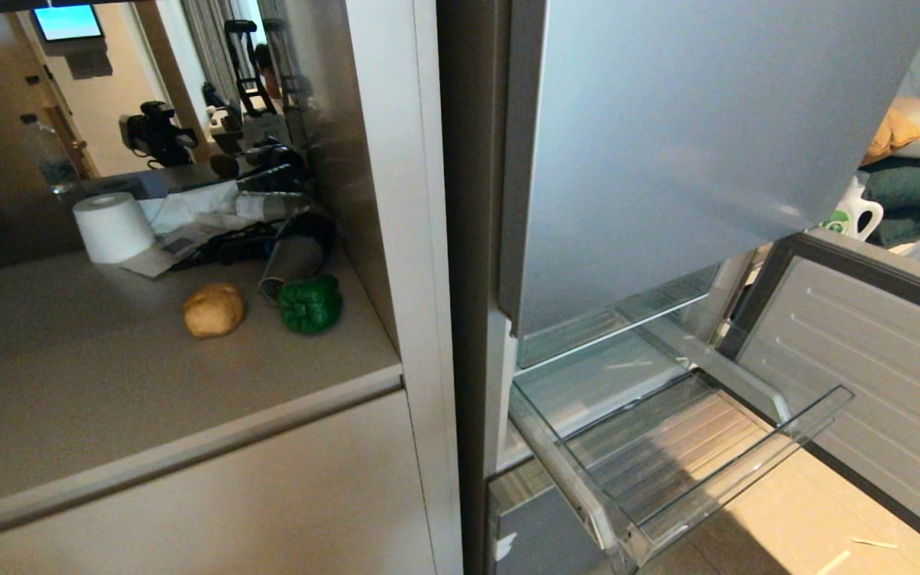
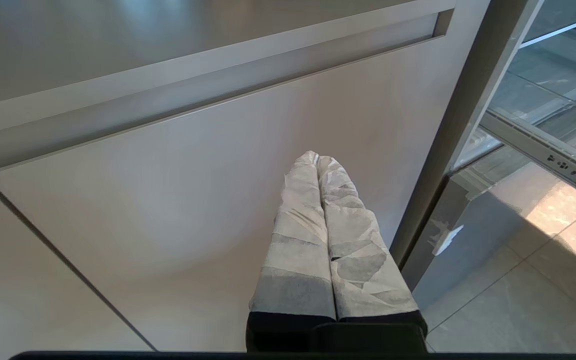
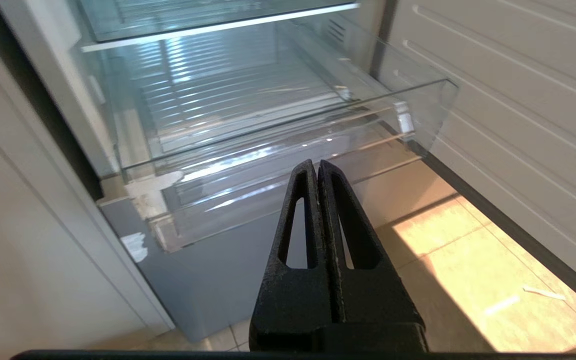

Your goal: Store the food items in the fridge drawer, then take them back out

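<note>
Both my arms parked low, outside the head view. Left gripper: tape-wrapped fingers pressed together. Right gripper: black fingers closed tip to tip, nothing held.

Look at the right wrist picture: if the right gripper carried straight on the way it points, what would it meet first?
Most likely the clear front wall of the open fridge drawer. The shut right gripper points at it with nothing between, though how far off it is stays unclear.
</note>
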